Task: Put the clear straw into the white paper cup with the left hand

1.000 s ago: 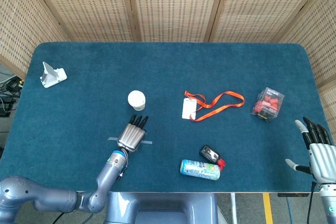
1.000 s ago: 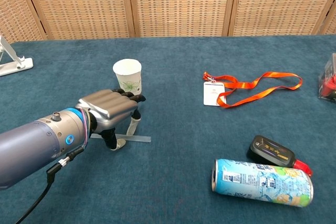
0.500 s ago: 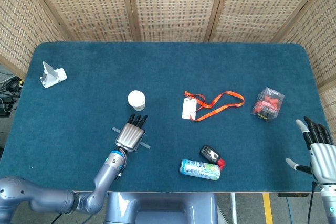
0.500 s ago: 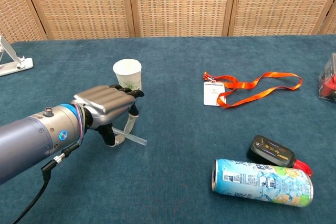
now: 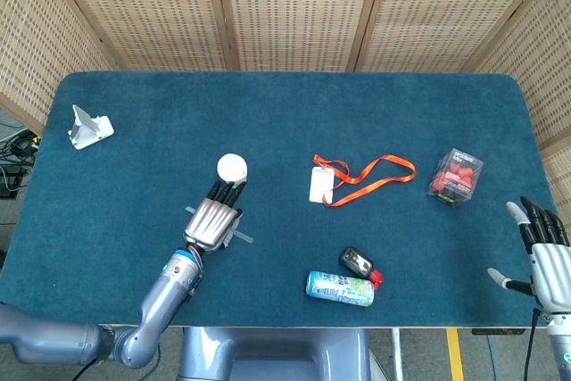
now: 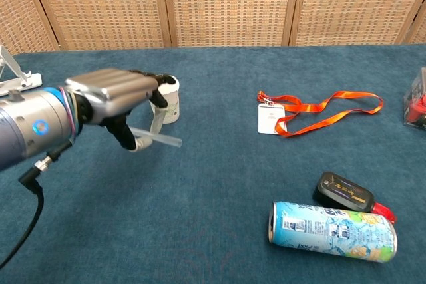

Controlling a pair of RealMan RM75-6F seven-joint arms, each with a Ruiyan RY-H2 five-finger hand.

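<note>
Holding the straw between thumb and fingers, the left hand carries it above the tabletop, just beside the cup. The straw lies almost level, its long axis pointing to the right, so I judge it must be tipped upright before its end can enter the cup. Whether anything is already inside the cup, I cannot tell; from the head view its mouth looks plain white. The right hand is far away at the table edge, fingers spread, holding nothing.

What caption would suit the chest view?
Left hand holds a clear straw beside the white paper cup.
</note>
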